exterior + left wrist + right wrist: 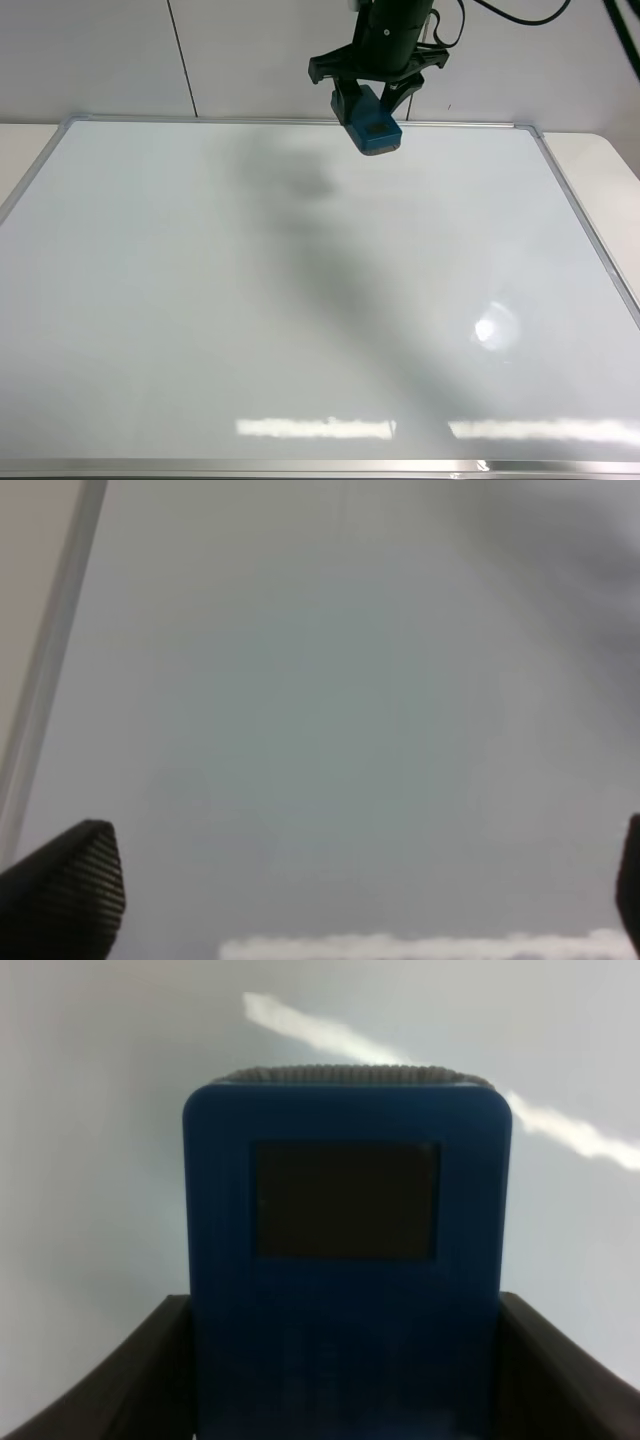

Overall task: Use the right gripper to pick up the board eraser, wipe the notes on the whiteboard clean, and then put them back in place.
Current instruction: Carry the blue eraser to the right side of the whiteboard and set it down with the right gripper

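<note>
right hand (372, 100): black, two-fingered, glossy wrist, black cables (530, 22) | left hand (345, 890): black ribbed fingertips (65, 890)

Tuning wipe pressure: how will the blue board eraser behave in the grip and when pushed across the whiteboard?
Its shell looks like rigid plastic, so the board eraser probably won't flex in the right hand. Its smooth sides may slip under side load. The grey felt strip at its tip should glide on the glossy whiteboard.
</note>
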